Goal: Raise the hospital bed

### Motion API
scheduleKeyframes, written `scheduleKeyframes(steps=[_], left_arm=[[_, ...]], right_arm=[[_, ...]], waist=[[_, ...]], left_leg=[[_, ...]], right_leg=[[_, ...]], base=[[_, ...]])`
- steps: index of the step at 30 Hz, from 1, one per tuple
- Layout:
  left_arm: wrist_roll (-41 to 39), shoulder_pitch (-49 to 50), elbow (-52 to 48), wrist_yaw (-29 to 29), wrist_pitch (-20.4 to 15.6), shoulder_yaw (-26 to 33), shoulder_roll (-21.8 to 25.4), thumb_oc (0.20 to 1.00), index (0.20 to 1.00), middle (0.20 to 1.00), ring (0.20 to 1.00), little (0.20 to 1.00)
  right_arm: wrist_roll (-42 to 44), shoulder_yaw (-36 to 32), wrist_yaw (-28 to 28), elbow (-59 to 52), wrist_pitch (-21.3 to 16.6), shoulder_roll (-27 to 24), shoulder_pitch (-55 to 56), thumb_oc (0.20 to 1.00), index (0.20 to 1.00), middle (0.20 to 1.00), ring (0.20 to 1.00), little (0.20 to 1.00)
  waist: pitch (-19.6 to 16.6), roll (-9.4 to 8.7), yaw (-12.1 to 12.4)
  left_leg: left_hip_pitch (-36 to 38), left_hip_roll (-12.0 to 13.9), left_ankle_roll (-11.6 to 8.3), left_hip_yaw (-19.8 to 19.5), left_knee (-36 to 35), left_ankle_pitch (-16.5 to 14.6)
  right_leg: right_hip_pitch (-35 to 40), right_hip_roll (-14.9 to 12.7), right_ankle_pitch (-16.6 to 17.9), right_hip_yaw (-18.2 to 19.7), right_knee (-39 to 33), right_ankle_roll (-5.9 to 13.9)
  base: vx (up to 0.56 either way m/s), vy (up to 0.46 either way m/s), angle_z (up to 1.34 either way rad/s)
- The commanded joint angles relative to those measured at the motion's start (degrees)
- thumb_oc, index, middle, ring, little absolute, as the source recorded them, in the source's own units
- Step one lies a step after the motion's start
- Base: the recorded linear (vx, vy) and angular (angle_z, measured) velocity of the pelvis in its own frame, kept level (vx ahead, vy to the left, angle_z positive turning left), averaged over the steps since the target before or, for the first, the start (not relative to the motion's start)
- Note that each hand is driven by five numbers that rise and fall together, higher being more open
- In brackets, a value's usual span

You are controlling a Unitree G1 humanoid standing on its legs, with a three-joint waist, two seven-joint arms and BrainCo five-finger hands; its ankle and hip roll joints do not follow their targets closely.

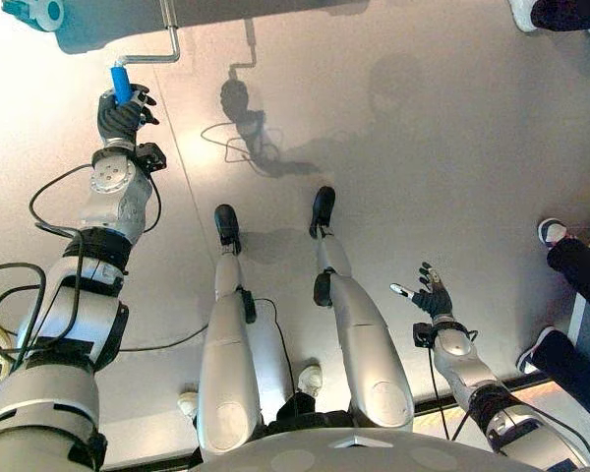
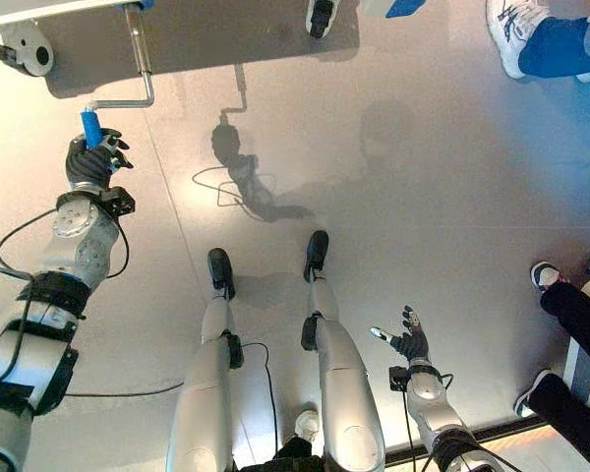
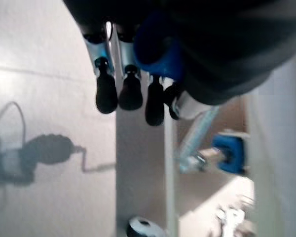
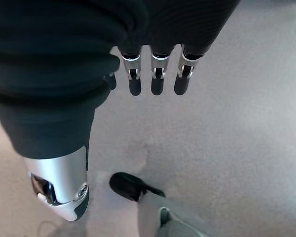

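One hand does the work here: the left hand [image 1: 121, 115] is stretched far out ahead and to the left, its fingers curled tight round the blue grip [image 1: 121, 84] of the bed's crank [image 1: 149, 57]. That grip pokes up out of the fist, its long axis pointing toward the bed; from its top a thin metal rod bends sideways and then runs straight in under the edge of the bed [image 1: 206, 12]. So the turning axis lies along that rod into the bed frame, and the grip sits off to one side of it, which I'd judge means the hand must sweep a circle around the rod to wind the bed up. The right hand [image 1: 431, 293] hangs low on the other side, well apart from the crank, fingers spread and holding nothing. A bed wheel [image 2: 27, 46] sits just beyond the crank, near enough that a wide swing might brush it. A person's legs and shoes [image 1: 568, 258] stand off to the right, well clear.
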Motion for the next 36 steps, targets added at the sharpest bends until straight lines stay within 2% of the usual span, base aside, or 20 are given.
scheduleKeyframes(steps=[1, 13, 22, 36], left_arm=[[1.8, -1.45, 7.32, 2.59, -2.14, 3.01, 7.8, 0.2, 0.2, 0.2, 0.2, 0.2], [4.91, -7.81, 12.34, 4.37, -0.85, 0.56, 6.64, 0.2, 0.2, 0.2, 0.2, 0.2], [7.39, -12.3, 13.6, 5.76, -0.35, -1.29, 3.87, 0.2, 0.2, 0.2, 0.2, 0.2], [9.54, -15.62, 13.19, 6.49, -0.01, -2.56, 1.41, 0.2, 0.2, 0.2, 0.2, 0.2]], right_arm=[[1.97, -0.13, -0.76, -2.09, -1.54, -0.63, 1.92, 1.0, 1.0, 1.0, 1.0, 1.0], [2.18, 1.75, -2.39, -9.33, -3.56, -1.34, 2.34, 1.0, 1.0, 1.0, 1.0, 1.0], [1.72, 2.61, -3.03, -13.1, -4.63, -2.46, 3.1, 1.0, 1.0, 1.0, 1.0, 1.0], [1.88, 2.31, -2.89, -12.91, -4.92, -2.45, 4.06, 1.0, 1.0, 1.0, 1.0, 1.0]], waist=[[0.01, -2.05, 1.1], [0.04, -1.9, -1.71], [0.04, -1.69, -4.36], [0.04, -1.46, -7.96]], left_leg=[[0.15, -3.17, 1.33, 2.12, 0.01, -4.23], [-4.05, -2.13, 1.24, 3.94, 0.01, -4.19], [-5.43, -1.04, 1.24, 6.44, 0.01, -4.35], [-2.62, 0.39, 0.87, 11.67, 0.01, -5.21]], right_leg=[[4.18, -4.36, -3.42, 1.38, 0.24, 10.73], [-2.09, -3.57, -2.85, 3.82, 0.21, 10.45], [-6.49, -2.06, -2.33, 7.07, 0.94, 9.88], [-8.92, 0.39, -2.15, 11.96, 2.95, 10.09]], base=[[0.03, 0.029, -0.01], [0.02, -0.006, -0.06], [0.01, -0.037, -0.12], [0.0, -0.026, -0.1]])
